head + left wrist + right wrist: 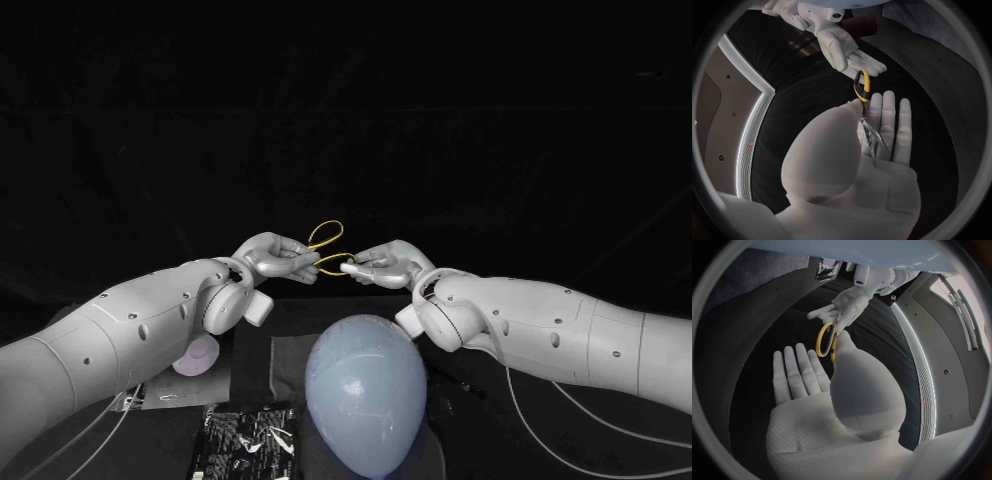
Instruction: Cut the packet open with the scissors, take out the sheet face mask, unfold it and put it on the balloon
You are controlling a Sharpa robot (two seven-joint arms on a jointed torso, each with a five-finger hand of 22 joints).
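The scissors [332, 250] with yellow handle loops hang in the air between my two hands. My left hand [274, 258] pinches the blades [870, 137] between thumb and fingers. My right hand [387, 265] faces it with fingers stretched and apart, and its thumb [842, 347] is against one yellow loop [824, 339]; the other loop stands free above. The pale balloon [368, 390] lies on the table below the hands. The dark, shiny packet [248, 440] lies flat to the left of the balloon, near the front edge.
A grey mat [289, 360] lies under the balloon and the packet. A small round pinkish object [195, 355] sits beside my left forearm. Cables [577, 410] run along the table under my right arm.
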